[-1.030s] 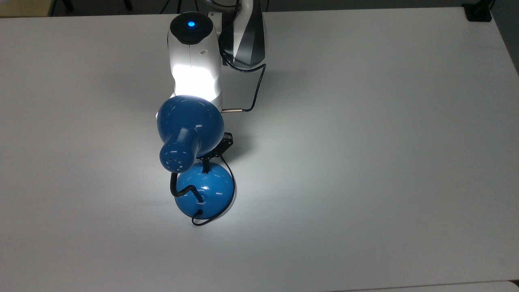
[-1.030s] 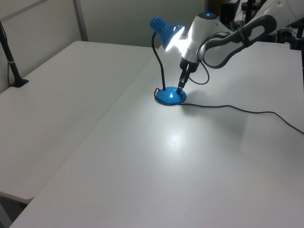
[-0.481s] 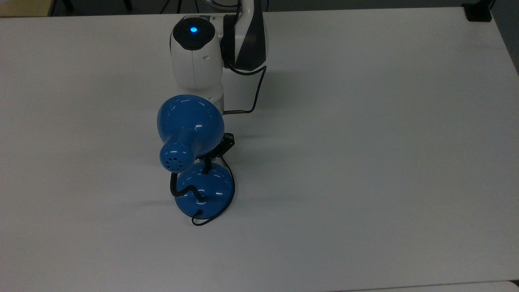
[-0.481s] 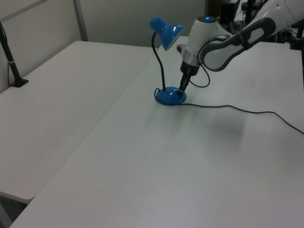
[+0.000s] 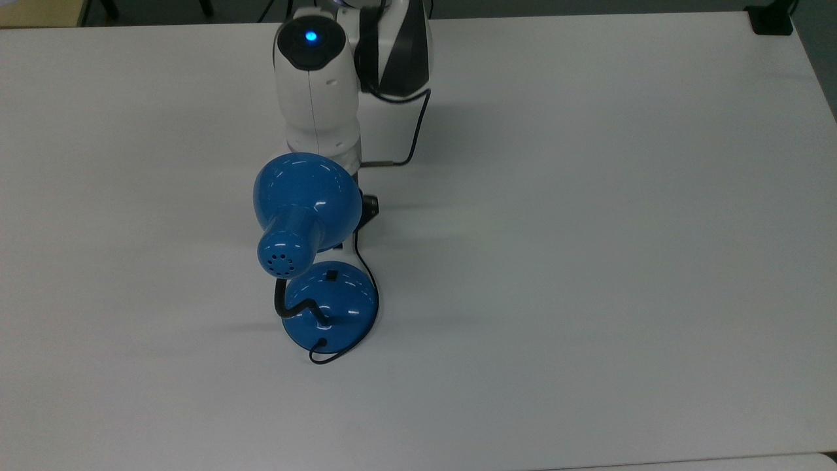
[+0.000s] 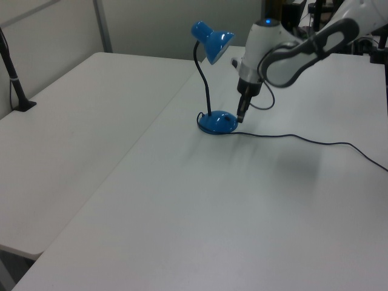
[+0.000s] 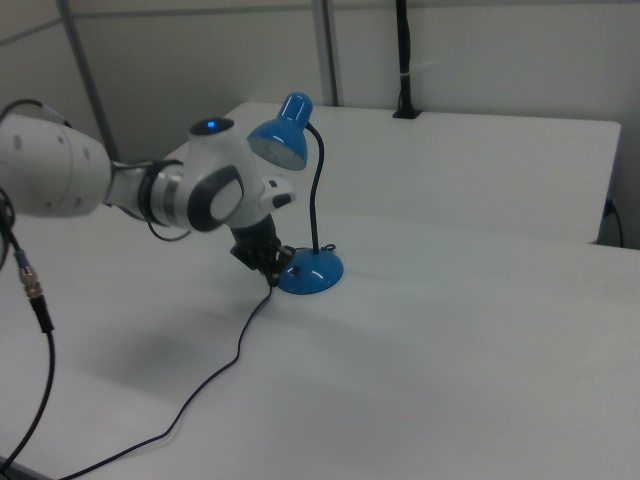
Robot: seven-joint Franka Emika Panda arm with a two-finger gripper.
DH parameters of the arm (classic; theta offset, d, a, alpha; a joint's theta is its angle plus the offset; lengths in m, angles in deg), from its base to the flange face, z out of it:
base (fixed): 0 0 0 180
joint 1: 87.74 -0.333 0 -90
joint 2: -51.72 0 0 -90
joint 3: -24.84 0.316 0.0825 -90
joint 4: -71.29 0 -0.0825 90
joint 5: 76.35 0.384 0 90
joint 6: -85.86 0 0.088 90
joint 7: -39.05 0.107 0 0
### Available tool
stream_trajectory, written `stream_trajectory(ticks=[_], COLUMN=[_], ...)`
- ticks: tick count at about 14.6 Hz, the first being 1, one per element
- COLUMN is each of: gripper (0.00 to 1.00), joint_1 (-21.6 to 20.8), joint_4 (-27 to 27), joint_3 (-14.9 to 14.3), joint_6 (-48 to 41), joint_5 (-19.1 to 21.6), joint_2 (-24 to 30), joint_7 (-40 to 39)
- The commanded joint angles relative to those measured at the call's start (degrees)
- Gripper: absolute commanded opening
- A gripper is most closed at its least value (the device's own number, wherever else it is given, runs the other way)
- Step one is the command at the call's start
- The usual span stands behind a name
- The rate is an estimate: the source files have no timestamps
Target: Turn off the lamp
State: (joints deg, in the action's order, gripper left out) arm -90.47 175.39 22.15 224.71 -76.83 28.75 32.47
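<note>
Blue lamp sits unlit on a plain white table, grey partition walls behind. Gripper hangs just beside its base; its jaws are shut.

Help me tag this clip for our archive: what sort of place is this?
Probably a robotics lab or test room. A robot arm works at a big plain white table that holds just a blue desk lamp and its cord, with bare partition walls and a clamped black pole behind.
</note>
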Motion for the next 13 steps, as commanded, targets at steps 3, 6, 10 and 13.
stream_trajectory(ticks=[3, 6, 10, 13], gripper=[0.58, 1.00, 1.00, 1.00], joint_1=[-0.6, -0.3, 0.4, 1.2], joint_4=[1.3, -5.0, -9.0, -10.3], joint_3=[-0.2, -0.4, -0.9, -1.2], joint_6=[-30.4, -43.2, -45.5, -45.6], joint_5=[1.1, 0.7, 0.4, 0.7], joint_2=[17.8, 19.9, 19.6, 19.5], joint_7=[3.1, 3.8, 10.4, 10.3])
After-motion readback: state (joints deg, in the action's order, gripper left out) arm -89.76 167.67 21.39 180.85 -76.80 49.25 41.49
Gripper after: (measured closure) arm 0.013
